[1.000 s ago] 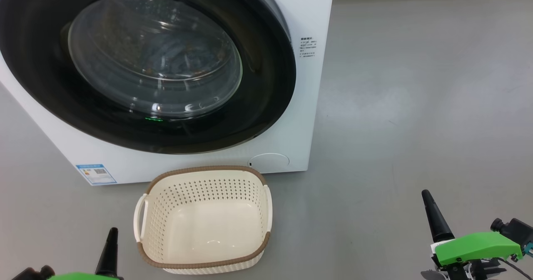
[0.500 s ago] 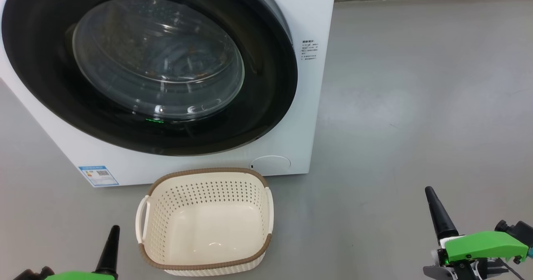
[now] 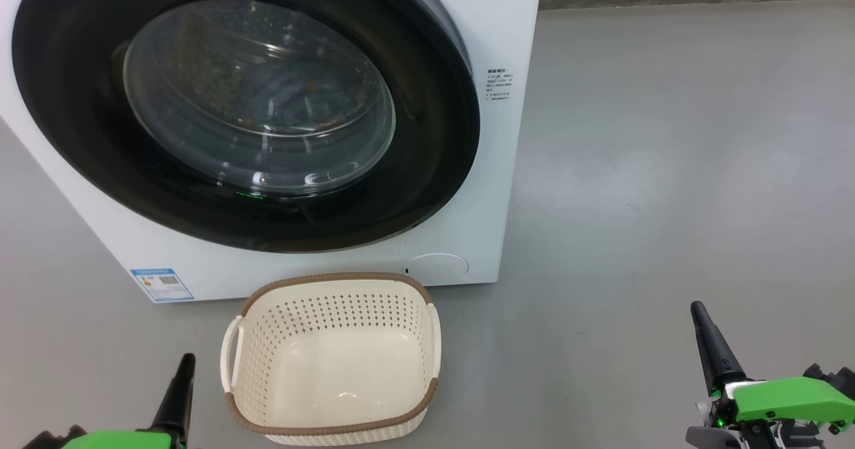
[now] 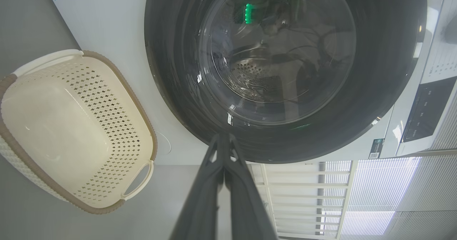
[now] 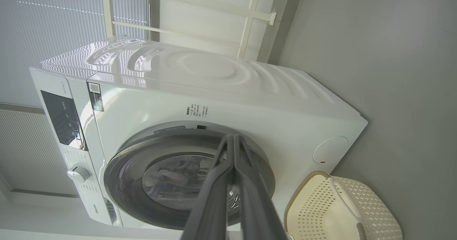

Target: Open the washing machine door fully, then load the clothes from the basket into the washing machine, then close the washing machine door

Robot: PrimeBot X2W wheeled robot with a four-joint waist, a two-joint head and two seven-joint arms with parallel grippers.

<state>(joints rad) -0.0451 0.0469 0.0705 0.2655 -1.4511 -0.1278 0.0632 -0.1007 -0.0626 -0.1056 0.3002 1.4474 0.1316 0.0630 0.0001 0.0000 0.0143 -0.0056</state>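
Washing machine door (image 3: 247, 108) sits shut, glossy black rim round bulging glass; perforated basket (image 3: 334, 429) just before it; grey floor (image 3: 668, 168) open rightward; left end effector (image 3: 189, 362) and right end effector (image 3: 698, 310) pinched closed, empty.

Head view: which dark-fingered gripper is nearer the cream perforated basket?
The left gripper, beside the left handle of the cream perforated plastic basket; the right gripper stands far off over grey floor.

Left gripper (image 3: 188, 362): two long black tapering fingers, matte grey up close, on a bright green moulded shell (image 3: 117, 439). Right gripper (image 3: 697, 310): matching fingers, pale collar (image 3: 735, 385), green shell with small dark holes, black knob (image 3: 818, 371).
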